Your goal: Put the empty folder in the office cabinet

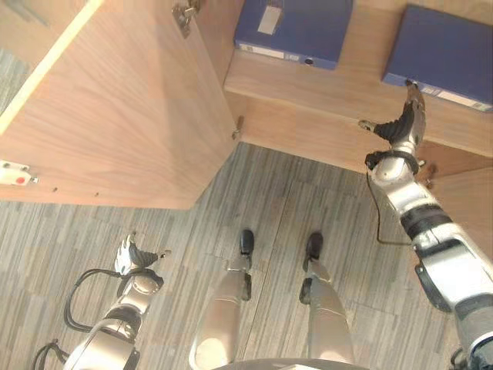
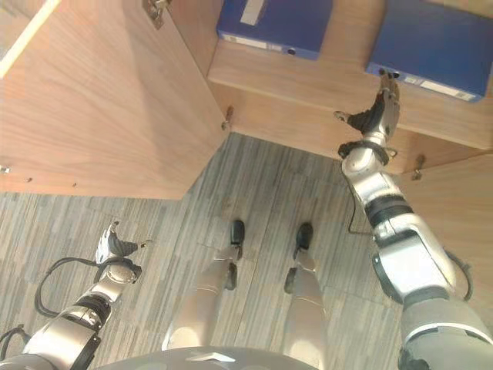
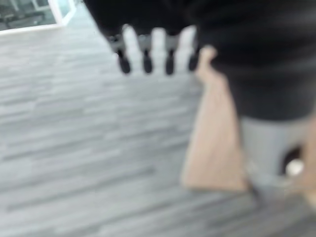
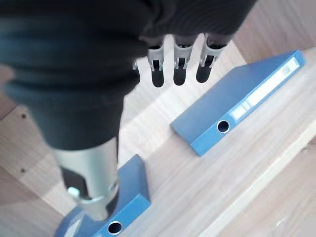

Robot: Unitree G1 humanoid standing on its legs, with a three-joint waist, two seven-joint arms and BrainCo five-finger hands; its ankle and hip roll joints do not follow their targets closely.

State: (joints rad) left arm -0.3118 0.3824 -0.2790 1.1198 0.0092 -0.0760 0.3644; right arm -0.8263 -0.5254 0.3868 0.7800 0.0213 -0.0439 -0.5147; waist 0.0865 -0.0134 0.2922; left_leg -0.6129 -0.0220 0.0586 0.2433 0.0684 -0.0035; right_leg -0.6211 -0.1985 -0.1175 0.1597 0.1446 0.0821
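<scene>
Item one: right hand (image 1: 406,123), upper right of the head view, raised to the front edge of the cabinet shelf (image 1: 323,85). I see its fingers straight and slack, thumb out to the side, nothing held.

Item two: folder (image 1: 451,54), blue, lying flat on the shelf at the upper right corner. Its spine edge sits just beyond my right fingertips; I cannot tell whether they touch it. In the right wrist view this folder (image 4: 116,207) lies just by the fingertips.

Item three: second blue folder (image 1: 296,27), flat on the same shelf at upper centre, well apart from the first.

Item four: cabinet door (image 1: 115,108), swung open, upper left.

Item five: left hand (image 1: 132,256), lower left, hanging over the striped carpet (image 1: 269,193), fingers loosely extended and holding nothing.
</scene>
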